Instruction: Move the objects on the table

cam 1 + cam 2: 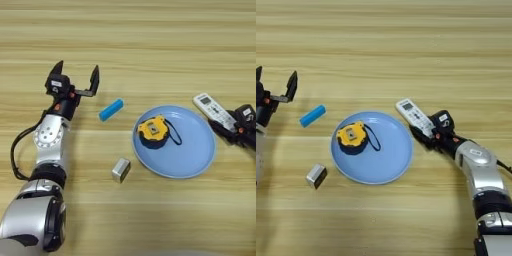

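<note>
The blue bar point(111, 109) lies slantwise on the table point(150, 40), left of a blue plate. My left gripper point(76, 75) hovers open a little up and to the left of the bar, not touching it. The white remote control point(415, 116) lies diagonally just off the plate's upper right rim. My right gripper point(425, 129) is shut on the remote's near end, one black finger showing along its lower side.
A blue plate point(200, 155) sits centre right with a yellow tape measure point(153, 131) on its left half. A small silver block point(121, 169) rests on the table below the bar, left of the plate.
</note>
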Controlling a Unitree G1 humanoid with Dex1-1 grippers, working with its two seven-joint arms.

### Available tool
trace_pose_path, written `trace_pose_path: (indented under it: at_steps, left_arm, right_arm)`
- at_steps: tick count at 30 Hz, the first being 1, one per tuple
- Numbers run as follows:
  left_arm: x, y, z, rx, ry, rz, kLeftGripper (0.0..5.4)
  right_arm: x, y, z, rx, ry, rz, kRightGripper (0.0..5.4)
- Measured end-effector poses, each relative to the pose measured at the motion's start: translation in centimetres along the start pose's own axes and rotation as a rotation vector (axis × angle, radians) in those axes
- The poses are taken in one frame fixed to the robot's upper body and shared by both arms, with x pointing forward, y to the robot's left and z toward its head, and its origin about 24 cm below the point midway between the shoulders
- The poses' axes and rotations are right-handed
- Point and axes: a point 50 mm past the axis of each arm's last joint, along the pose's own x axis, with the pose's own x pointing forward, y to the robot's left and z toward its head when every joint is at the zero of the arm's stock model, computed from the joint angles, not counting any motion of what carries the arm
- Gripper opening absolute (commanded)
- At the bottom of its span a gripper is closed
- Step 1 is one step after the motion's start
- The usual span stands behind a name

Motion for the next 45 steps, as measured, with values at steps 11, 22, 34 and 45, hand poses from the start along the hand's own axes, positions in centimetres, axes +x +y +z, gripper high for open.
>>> trace_pose_path:
  at_steps: [11, 22, 34, 45]
  left_arm:
    - [0.2, 0.0, 0.1, -0.001, -0.003, -0.002, 5.4]
    - [0.2, -0.1, 0.1, -0.002, -0.002, -0.002, 5.4]
    - [0.2, -0.1, 0.1, -0.002, -0.002, -0.003, 5.4]
    - [0.2, -0.1, 0.1, -0.002, -0.002, -0.004, 5.4]
  right_arm:
    - [0.1, -0.6, 3.2, -0.047, -0.179, -0.044, 2.9]
    - [-1.0, 2.8, 7.4, -0.163, -0.394, 0.206, 2.9]
    - [-2.2, 5.8, 6.5, -0.236, -0.306, 0.521, 2.9]
    - [-3.4, 6.6, 4.5, -0.248, -0.139, 0.732, 2.9]
